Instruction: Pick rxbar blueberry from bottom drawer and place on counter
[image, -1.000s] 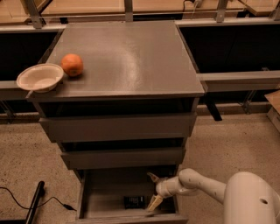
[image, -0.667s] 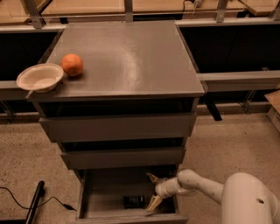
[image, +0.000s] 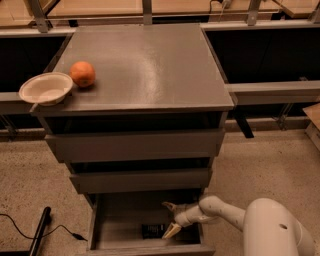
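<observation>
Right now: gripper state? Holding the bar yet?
Gripper: jaws open, holding nothing; down in the bottom drawer, just right of the rxbar blueberry.

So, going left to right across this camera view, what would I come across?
Pale bowl → orange, both on the counter → rxbar blueberry in the open bottom drawer → pincer, open, beside it in that drawer → robot's white arm.
</observation>
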